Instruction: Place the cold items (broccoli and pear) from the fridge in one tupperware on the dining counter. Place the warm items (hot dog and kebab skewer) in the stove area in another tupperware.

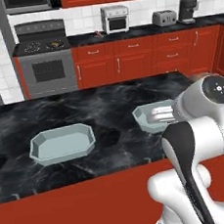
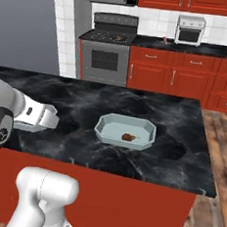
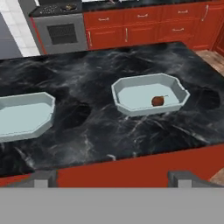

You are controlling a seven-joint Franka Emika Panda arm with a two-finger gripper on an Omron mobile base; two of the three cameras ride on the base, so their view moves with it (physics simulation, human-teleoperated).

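Observation:
Two pale blue tupperwares stand on the black marble dining counter [image 1: 103, 105]. The left tupperware [image 1: 62, 143] [image 3: 43, 120] is empty. In the right tupperware [image 2: 104, 123] [image 3: 144, 109] lies a small brown, stemmed fruit that looks like the pear [image 2: 128, 136] [image 3: 158, 101]. My gripper [image 3: 113, 179] is open and holds nothing. It hovers at the counter's near edge, short of both tupperwares, and my arm hides part of the right one in the left base view. Broccoli, hot dog and kebab skewer are out of view or too small to tell.
The stove [image 1: 42, 45] stands at the back left with a pan on it. A small reddish thing [image 1: 97, 34] lies on the back counter beside it. A toaster oven [image 1: 115, 18], a toaster [image 1: 163, 17] and a coffee machine [image 1: 187, 10] stand further right. The grey fridge [image 2: 26, 23] is at the left.

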